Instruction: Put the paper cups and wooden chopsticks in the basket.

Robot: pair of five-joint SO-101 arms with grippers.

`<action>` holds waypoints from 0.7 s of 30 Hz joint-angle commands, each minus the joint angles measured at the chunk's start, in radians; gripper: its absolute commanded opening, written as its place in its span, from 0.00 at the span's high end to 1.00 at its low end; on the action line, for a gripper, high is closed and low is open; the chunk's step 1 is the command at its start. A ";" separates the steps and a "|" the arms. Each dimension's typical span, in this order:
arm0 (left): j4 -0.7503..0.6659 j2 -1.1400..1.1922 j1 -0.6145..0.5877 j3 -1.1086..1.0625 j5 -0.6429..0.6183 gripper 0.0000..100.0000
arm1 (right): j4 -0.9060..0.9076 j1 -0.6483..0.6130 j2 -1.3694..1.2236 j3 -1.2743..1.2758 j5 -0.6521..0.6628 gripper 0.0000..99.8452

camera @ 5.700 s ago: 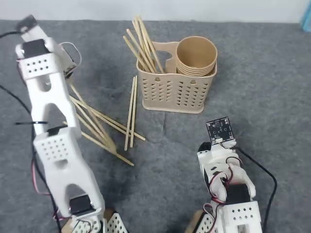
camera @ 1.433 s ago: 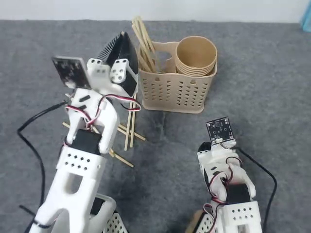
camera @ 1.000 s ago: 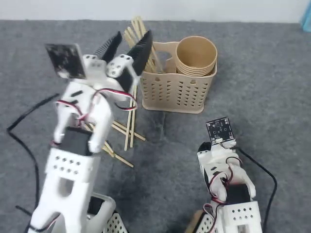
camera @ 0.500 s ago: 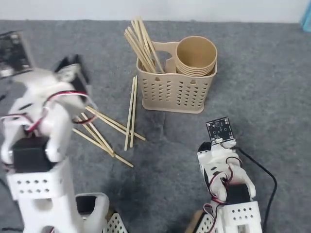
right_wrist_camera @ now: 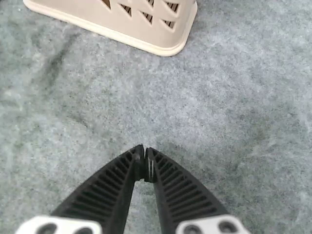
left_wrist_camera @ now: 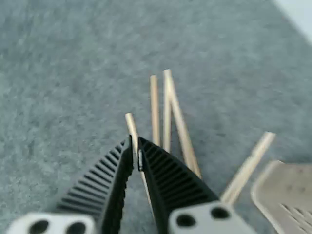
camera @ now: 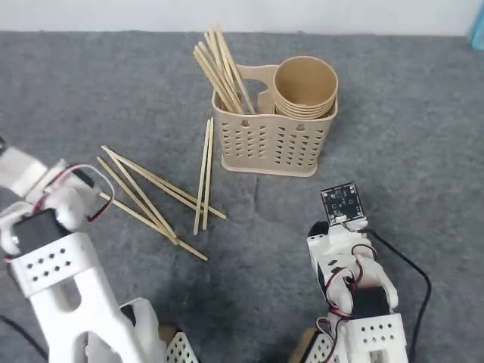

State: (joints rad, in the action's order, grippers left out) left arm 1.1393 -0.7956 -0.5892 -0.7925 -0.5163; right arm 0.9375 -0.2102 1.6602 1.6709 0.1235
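Observation:
The beige basket (camera: pixel 272 140) stands at the back of the grey carpet. A stack of paper cups (camera: pixel 305 85) sits in its right compartment, and several wooden chopsticks (camera: pixel 221 66) stand in its left one. A loose pair of chopsticks (camera: pixel 204 172) lies left of the basket, with several more (camera: pixel 144 193) fanned out beside them. My left arm (camera: pixel 53 257) is at the front left. Its gripper (left_wrist_camera: pixel 135 145) is shut and empty, well above the ends of the loose chopsticks (left_wrist_camera: pixel 165 109). My right gripper (right_wrist_camera: pixel 145 158) is shut over bare carpet, short of the basket (right_wrist_camera: pixel 146 36).
My right arm (camera: pixel 352 291) rests at the front right, with its camera board (camera: pixel 342 203) facing the basket. Open carpet lies between the two arms and to the right of the basket. A basket corner (left_wrist_camera: pixel 287 195) shows in the left wrist view.
My left arm opened its gripper over the basket, then drew back to the front left and shut it. More chopsticks now stand in the basket. The right arm has not moved.

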 commanded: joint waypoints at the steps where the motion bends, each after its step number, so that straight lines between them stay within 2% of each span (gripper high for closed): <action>1: -0.224 -0.008 -0.028 -0.150 -0.009 0.98 | 0.008 0.008 0.010 0.020 0.000 0.99; 5: -0.391 0.043 -0.018 -0.269 -0.009 0.98 | 0.008 0.007 0.010 0.020 0.000 0.99; 10: -0.407 0.310 0.000 -0.150 -0.009 0.98 | 0.008 0.007 0.010 0.020 -0.002 0.99; 21: -0.147 0.884 0.006 0.432 -0.009 0.98 | 0.008 0.007 0.010 0.020 -0.002 0.99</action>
State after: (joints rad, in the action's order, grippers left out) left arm 0.9321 0.0038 -0.5938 -0.5332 -0.5148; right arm 0.9375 -0.2102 1.6602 1.6709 0.1235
